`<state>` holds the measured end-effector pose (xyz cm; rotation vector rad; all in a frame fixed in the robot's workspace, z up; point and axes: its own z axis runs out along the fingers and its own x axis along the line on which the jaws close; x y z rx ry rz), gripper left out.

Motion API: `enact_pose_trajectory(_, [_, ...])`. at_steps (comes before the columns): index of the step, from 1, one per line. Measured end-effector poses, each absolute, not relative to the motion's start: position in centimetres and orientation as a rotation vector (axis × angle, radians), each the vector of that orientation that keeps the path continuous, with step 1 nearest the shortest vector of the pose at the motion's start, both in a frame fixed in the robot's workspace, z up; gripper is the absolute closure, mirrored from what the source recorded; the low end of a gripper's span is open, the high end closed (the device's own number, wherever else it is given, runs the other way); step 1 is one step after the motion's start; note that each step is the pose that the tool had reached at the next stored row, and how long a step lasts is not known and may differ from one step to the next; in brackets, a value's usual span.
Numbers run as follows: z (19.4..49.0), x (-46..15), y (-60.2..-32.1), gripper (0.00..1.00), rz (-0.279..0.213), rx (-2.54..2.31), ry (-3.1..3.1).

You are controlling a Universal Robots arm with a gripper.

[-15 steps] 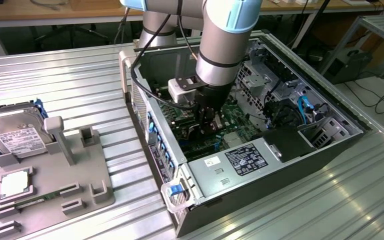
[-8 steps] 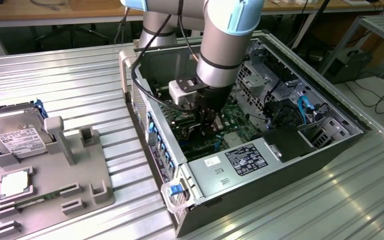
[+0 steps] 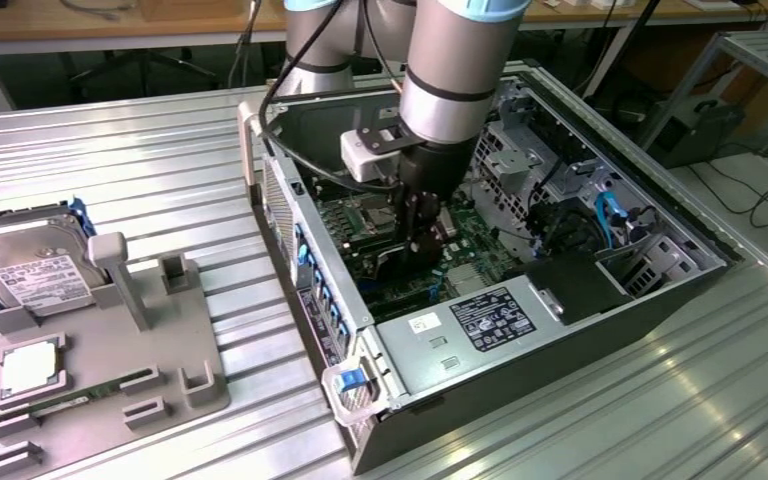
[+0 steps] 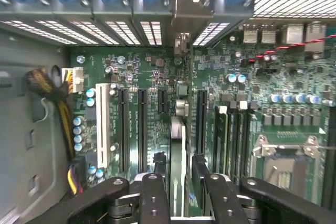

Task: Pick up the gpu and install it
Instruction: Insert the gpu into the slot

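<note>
The gpu (image 3: 398, 264) is a thin dark card held upright inside the open computer case (image 3: 598, 310), low over the green motherboard (image 3: 478, 262). My gripper (image 3: 419, 240) reaches down from the arm and is part open around it. In the wrist view the gpu (image 4: 178, 132) shows edge-on between the black fingers (image 4: 153, 192). It runs in line with the long black expansion slots (image 4: 142, 129), and its pale metal bracket (image 4: 181, 11) lies against the case's rear slot openings. My gripper's open fingers stand either side of the card's upper edge. Whether the card's lower edge sits in a slot is hidden.
A grey fixture tray (image 3: 117, 385) stands at the exterior view's left, carrying a silver hard drive (image 3: 31, 268) and a small square chip (image 3: 31, 365). Inside the case are the labelled power supply (image 3: 491, 320), blue cables (image 3: 611, 215), a CPU socket (image 4: 286, 161) and yellow-black wires (image 4: 65, 124).
</note>
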<state>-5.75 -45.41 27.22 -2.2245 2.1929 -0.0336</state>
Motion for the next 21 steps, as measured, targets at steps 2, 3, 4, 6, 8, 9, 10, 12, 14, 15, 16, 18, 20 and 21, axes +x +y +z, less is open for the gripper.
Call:
enact_pose_trajectory(2, [28.0,-5.7,-45.4,0.66,-0.037,-2.223,2.191])
enact_pose_trajectory(3, [28.3,-5.7,-45.4,0.66,-0.039,-2.222,2.191])
enact_pose_trajectory(4, [28.7,-5.7,-45.4,0.66,-0.041,-2.221,2.190])
enact_pose_trajectory(6, [29.1,-5.8,-45.4,0.66,-0.046,-2.219,2.188])
enact_pose_trajectory(8, [29.1,-5.8,-45.4,0.66,-0.047,-2.218,2.187])
enact_pose_trajectory(9, [29.1,-5.8,-45.4,0.68,-0.047,-2.218,2.187])
enact_pose_trajectory(10, [29.1,-5.8,-45.4,0.68,-0.047,-2.218,2.187])
enact_pose_trajectory(12, [29.1,-5.8,-45.4,0.81,-0.047,-2.218,2.187])
enact_pose_trajectory(14, [29.1,-5.8,-45.4,0.87,-0.047,-2.218,2.187])
enact_pose_trajectory(15, [29.1,-5.8,-45.4,0.87,-0.047,-2.218,2.187])
enact_pose_trajectory(16, [29.1,-5.8,-45.4,0.89,-0.047,-2.218,2.187])
enact_pose_trajectory(18, [29.1,-5.8,-45.4,0.89,-0.047,-2.218,2.187])
enact_pose_trajectory(20, [29.1,-5.8,-45.4,0.89,-0.047,-2.218,2.187])
enact_pose_trajectory(21, [29.1,-5.8,-45.4,0.89,-0.047,-2.218,2.187])
